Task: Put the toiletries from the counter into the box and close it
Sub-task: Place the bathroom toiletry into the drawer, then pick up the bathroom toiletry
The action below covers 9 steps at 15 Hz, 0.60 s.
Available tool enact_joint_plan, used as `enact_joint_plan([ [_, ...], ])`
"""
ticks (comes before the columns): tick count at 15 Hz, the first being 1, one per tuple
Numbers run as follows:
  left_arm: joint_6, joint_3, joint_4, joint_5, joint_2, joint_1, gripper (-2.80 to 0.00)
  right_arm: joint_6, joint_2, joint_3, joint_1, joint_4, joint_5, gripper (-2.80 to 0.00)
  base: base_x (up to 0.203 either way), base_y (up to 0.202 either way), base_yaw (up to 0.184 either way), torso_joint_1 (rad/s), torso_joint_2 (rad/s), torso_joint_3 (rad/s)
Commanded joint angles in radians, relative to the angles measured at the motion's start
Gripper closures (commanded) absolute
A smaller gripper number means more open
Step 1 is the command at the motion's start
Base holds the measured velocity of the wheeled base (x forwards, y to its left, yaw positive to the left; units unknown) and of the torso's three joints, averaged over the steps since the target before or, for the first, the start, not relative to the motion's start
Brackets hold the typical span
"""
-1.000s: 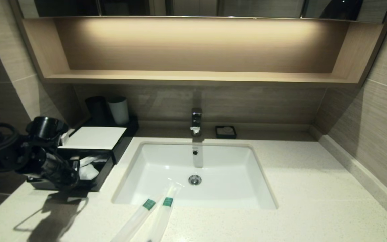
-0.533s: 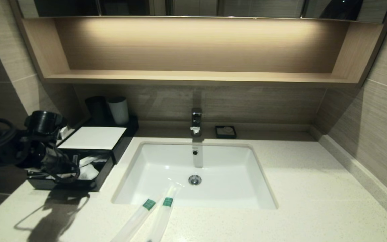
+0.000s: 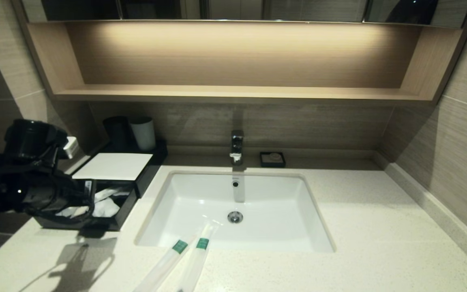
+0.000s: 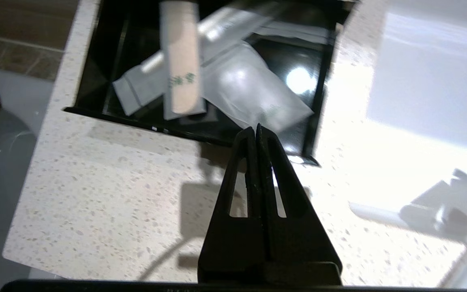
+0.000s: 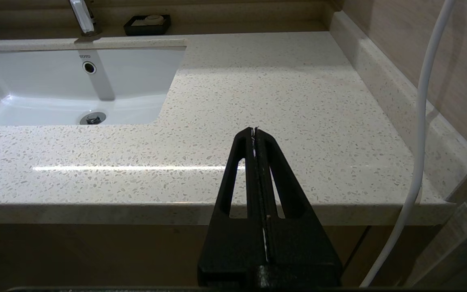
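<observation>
Cream tabletop [image 3: 359,227] bears two sachets [image 3: 176,259] by the sink [image 3: 235,211]; left gripper [image 4: 256,129], fingers clenched empty, has lifted from the open box [image 3: 124,202] after dropping one; right gripper [image 5: 254,130] parked, clenched

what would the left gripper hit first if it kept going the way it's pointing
Probably the box: the shut left gripper points at its open tray's near rim, with packets just inside. Depth is unclear.

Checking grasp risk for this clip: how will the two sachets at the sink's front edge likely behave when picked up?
The sachets look thin, long, translucent: probably light and floppy, sagging from one end. Their tips overhang the sink, so a nudge might tip them in.
</observation>
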State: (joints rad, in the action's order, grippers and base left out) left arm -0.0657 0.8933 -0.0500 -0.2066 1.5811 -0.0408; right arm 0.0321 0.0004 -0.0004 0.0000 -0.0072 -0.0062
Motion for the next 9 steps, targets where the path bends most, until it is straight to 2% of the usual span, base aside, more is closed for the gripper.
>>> enact_joint_plan([
  [1, 0.000, -0.063, -0.001, 0.003, -0.081, -0.101, 0.00, 0.000, 0.001, 0.000, 0.000, 0.000, 0.000, 0.00, 0.000, 0.000, 0.000, 0.000, 0.00, 0.000],
  [5, 0.001, -0.177, 0.000, 0.035, -0.214, -0.253, 0.00, 0.000, 0.001, 0.000, 0.000, 0.000, 0.000, 0.00, 0.000, 0.000, 0.000, 0.000, 0.00, 0.000],
  [6, 0.002, -0.200, -0.003, 0.066, -0.253, -0.266, 0.00, 0.000, 0.001, 0.000, 0.000, 0.000, 0.000, 0.00, 0.000, 0.000, 0.000, 0.000, 0.00, 0.000],
  [9, 0.004, -0.264, -0.090, 0.217, -0.319, -0.274, 0.00, 0.000, 0.001, 0.000, 0.000, 0.000, 0.000, 0.00, 0.000, 0.000, 0.000, 0.000, 0.00, 0.000],
])
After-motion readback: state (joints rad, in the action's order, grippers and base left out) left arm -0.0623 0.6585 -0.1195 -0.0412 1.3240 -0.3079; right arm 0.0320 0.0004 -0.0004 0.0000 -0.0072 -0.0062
